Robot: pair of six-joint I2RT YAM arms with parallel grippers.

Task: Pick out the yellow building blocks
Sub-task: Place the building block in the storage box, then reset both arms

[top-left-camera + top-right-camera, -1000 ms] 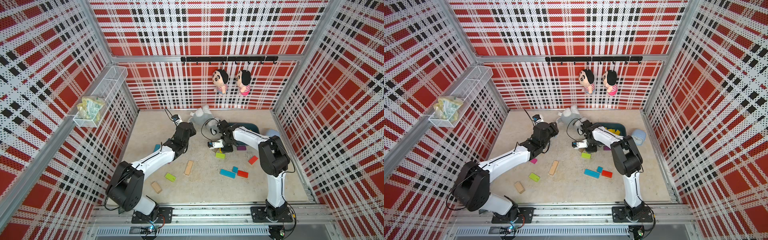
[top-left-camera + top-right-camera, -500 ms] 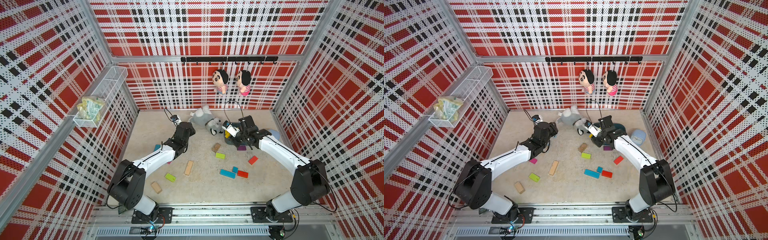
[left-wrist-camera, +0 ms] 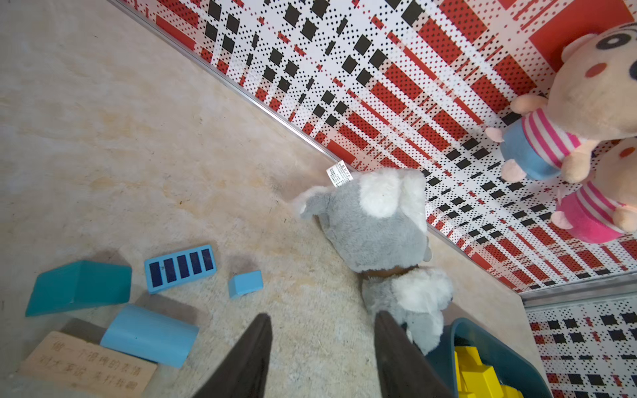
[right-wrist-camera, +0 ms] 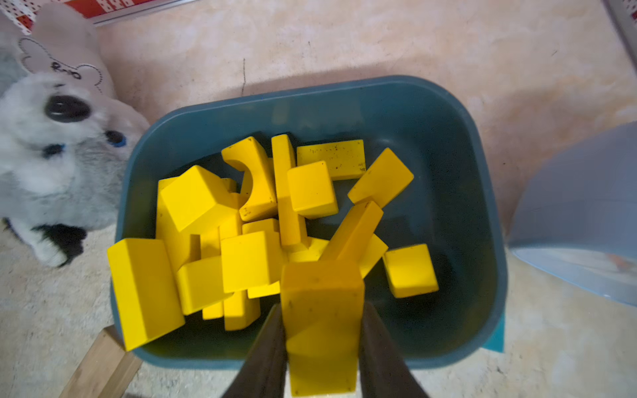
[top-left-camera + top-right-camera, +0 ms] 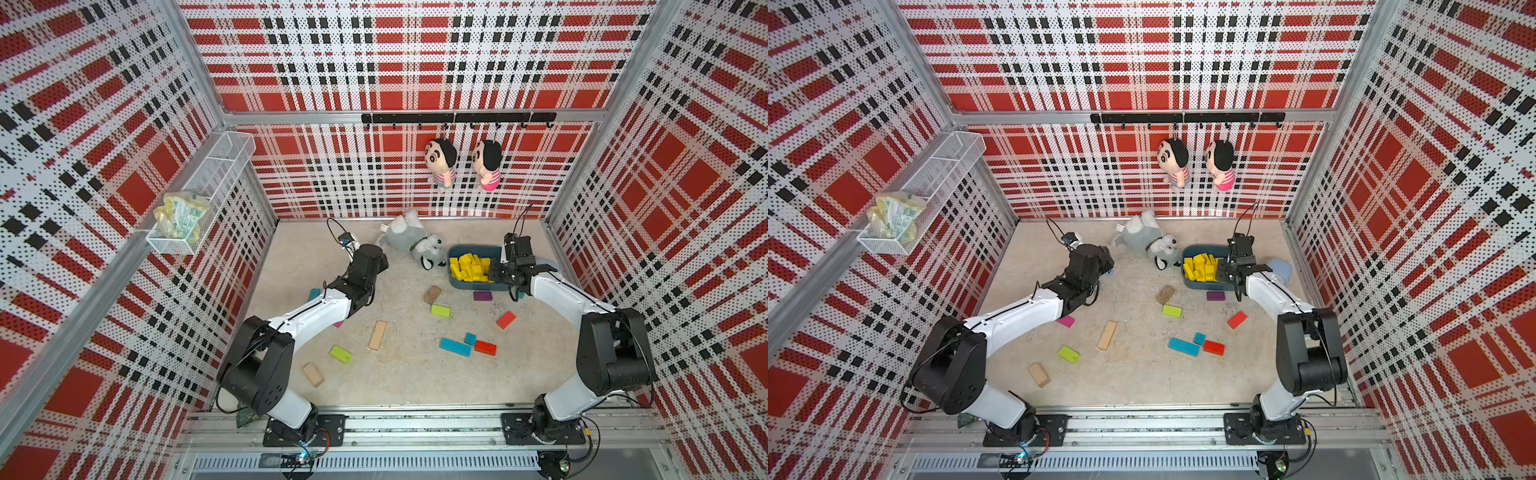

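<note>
Several yellow building blocks (image 4: 248,224) lie heaped in a teal bin (image 4: 448,193) at the back right of the floor; the heap (image 5: 469,268) (image 5: 1202,268) shows in both top views. My right gripper (image 4: 322,306) is shut on one more yellow block (image 4: 320,286) and holds it over the bin's near rim. In a top view this gripper (image 5: 500,272) sits at the bin's right end. My left gripper (image 3: 322,314) is open over bare floor, with nothing between its fingers, close to the grey plush dog (image 3: 375,220).
Loose on the floor are lime-green bricks (image 5: 440,311) (image 5: 340,354), a wood plank (image 5: 377,335), a purple block (image 5: 482,296), and red and blue blocks (image 5: 455,347). More blue blocks (image 3: 179,268) lie near my left gripper. A pale blue lid (image 4: 579,213) lies beside the bin.
My right arm has swung from the middle of the floor to the bin at the back right, carrying the yellow block. The left arm has barely moved.
</note>
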